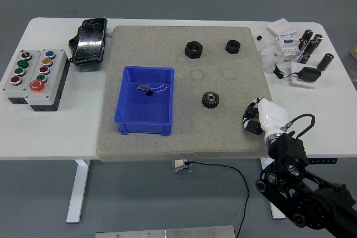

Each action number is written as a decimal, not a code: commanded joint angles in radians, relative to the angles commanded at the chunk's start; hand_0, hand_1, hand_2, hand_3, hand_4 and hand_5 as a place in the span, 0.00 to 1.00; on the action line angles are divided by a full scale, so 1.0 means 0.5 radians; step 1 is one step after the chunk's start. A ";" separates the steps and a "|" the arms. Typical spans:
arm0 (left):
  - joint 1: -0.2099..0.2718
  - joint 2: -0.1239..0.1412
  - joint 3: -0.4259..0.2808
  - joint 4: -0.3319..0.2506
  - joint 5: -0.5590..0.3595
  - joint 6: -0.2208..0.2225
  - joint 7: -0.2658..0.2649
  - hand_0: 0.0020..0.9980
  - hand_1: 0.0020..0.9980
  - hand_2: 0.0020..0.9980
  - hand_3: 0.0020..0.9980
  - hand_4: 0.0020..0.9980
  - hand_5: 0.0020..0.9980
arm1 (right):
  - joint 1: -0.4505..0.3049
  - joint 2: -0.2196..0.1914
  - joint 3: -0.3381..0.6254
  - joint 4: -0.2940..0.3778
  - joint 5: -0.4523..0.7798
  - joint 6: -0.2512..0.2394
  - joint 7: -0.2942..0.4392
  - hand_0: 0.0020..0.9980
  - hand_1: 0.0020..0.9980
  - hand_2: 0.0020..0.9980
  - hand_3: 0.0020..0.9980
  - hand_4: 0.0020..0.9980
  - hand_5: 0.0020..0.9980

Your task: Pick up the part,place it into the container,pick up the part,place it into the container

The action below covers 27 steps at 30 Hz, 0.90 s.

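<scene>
Since the right hand [257, 116] rests empty on the mat, fingers loosely curled, at the gear's [210, 100] four o'clock, a careless reach could knock it away from the bin [127, 123].

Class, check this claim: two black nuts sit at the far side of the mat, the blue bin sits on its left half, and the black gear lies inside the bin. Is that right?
Not quite. The head view shows the black gear on the mat, right of the blue bin, not inside it. The two black nuts and the bin's place are as stated.

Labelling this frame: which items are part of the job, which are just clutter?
Job: blue bin, gear, two black nuts, right hand.
Clutter: button boxes, black pouch, small cylinders and white packets, grey mat.
</scene>
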<state>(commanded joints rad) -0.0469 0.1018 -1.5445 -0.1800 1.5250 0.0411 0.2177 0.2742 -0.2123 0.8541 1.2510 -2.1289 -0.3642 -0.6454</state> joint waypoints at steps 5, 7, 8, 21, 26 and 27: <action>-0.001 -0.001 0.003 0.000 -0.004 0.000 -0.001 0.63 0.55 0.53 0.60 0.66 0.35 | 0.029 -0.013 -0.011 0.019 -0.027 -0.014 0.000 0.36 0.54 0.39 0.49 0.55 0.06; -0.002 0.000 0.003 0.000 -0.004 0.000 0.000 0.63 0.55 0.53 0.60 0.66 0.35 | 0.054 -0.022 -0.025 0.033 -0.041 -0.017 0.000 0.36 0.54 0.39 0.49 0.55 0.06; -0.002 0.000 0.002 0.000 -0.003 0.000 0.000 0.63 0.55 0.53 0.60 0.66 0.35 | 0.071 -0.027 -0.039 0.042 -0.048 -0.017 0.000 0.36 0.54 0.39 0.49 0.55 0.06; 0.002 0.001 -0.016 0.000 0.013 -0.001 0.014 0.63 0.55 0.53 0.61 0.66 0.35 | 0.428 0.058 -0.375 0.139 0.141 -0.126 0.032 0.36 0.54 0.39 0.49 0.52 0.04; -0.003 -0.001 -0.022 0.000 0.021 -0.002 0.020 0.63 0.55 0.53 0.61 0.66 0.35 | 0.587 0.160 -0.553 0.163 0.348 -0.251 0.127 0.38 0.54 0.41 0.49 0.54 0.04; -0.004 -0.001 -0.023 0.000 0.022 -0.002 0.021 0.63 0.55 0.53 0.61 0.66 0.35 | 0.614 0.179 -0.592 0.166 0.379 -0.272 0.144 0.38 0.54 0.41 0.49 0.54 0.04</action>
<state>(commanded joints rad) -0.0488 0.1015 -1.5558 -0.1800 1.5362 0.0399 0.2282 0.5812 -0.1226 0.5582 1.3342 -1.9393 -0.5000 -0.5732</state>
